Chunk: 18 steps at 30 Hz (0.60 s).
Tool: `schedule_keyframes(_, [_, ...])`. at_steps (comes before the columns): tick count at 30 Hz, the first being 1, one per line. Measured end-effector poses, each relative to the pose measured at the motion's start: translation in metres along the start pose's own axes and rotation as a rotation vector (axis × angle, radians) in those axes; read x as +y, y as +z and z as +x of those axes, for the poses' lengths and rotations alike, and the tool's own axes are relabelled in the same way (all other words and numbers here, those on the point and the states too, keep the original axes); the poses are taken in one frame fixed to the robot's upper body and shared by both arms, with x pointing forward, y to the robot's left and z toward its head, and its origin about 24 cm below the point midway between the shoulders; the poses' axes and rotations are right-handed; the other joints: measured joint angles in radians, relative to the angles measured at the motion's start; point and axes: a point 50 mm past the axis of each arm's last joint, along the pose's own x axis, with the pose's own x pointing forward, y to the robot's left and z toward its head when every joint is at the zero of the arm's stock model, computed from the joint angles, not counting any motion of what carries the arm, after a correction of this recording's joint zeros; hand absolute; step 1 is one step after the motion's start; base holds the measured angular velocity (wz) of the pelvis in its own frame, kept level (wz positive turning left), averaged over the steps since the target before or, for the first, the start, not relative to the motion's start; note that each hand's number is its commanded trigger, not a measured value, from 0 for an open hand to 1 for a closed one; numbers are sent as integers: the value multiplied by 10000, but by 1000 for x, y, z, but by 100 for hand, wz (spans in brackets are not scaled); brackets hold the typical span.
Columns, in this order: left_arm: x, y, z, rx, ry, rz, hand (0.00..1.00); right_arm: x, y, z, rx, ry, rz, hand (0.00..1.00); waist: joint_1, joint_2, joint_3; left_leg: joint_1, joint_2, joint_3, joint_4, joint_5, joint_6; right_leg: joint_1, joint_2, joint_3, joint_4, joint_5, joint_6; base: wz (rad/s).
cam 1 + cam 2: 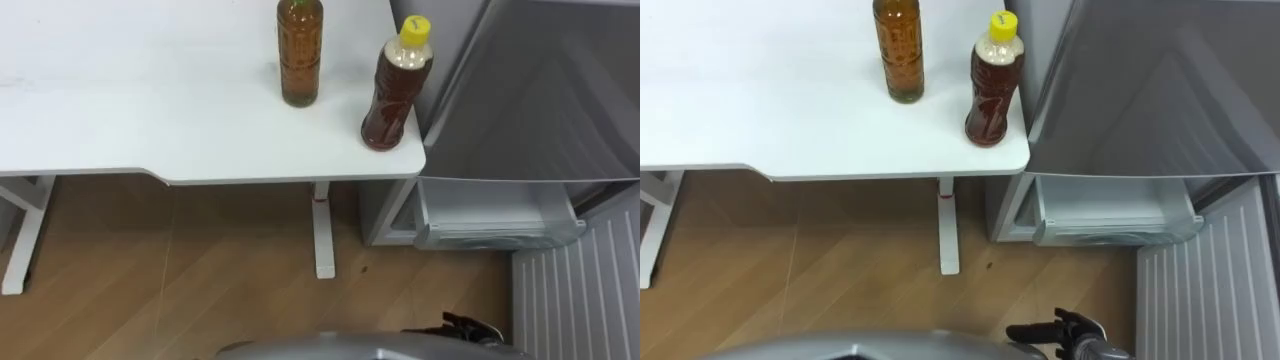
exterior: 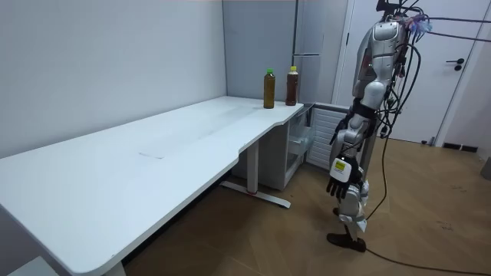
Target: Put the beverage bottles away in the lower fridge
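1. Left eye view: amber bottle (image 1: 300, 55) and yellow-capped bottle (image 1: 396, 92) upright on the white tabletop (image 1: 150, 100), near each other but apart. The yellow-capped one close to the corner, just beside the fridge (image 1: 540, 90). Below, lower compartment open, with a pale drawer (image 1: 495, 215) pulled forward and the ribbed door (image 1: 585, 295) swung out. No drink inside yet.
2. Right eye view: right hand (image 1: 1070, 330) low at the bottom edge, dark fingers loosely spread, holding nothing.
3. Room view: standing on the wooden floor in front of the table end and fridge, arm's reach from the bottles. Left hand (image 2: 341, 182) hanging by the thigh, fingers relaxed and empty.
4. Risks, as a judgement:
   - Easy to knock the corner bottle off the edge with a sideways reach, or to tip it into its neighbour.
   - Likely to slip from a loose grip on the smooth, waisted plastic.
   - Deep bend needed for the low drawer, so a chance of bumping the open door.
5. Writing: only a mark on the yellow cap, too small to read.
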Motion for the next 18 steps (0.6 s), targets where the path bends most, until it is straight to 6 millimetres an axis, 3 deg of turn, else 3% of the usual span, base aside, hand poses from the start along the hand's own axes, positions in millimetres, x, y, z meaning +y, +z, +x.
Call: schedule_keyframes(18, [1,0,0,-144,-3,-565,0,-3,1,0,-87,8,301,0,-36,106,-39,-13,-6,-61,43,-2,4,51,-3,-21,3,0,0,1])
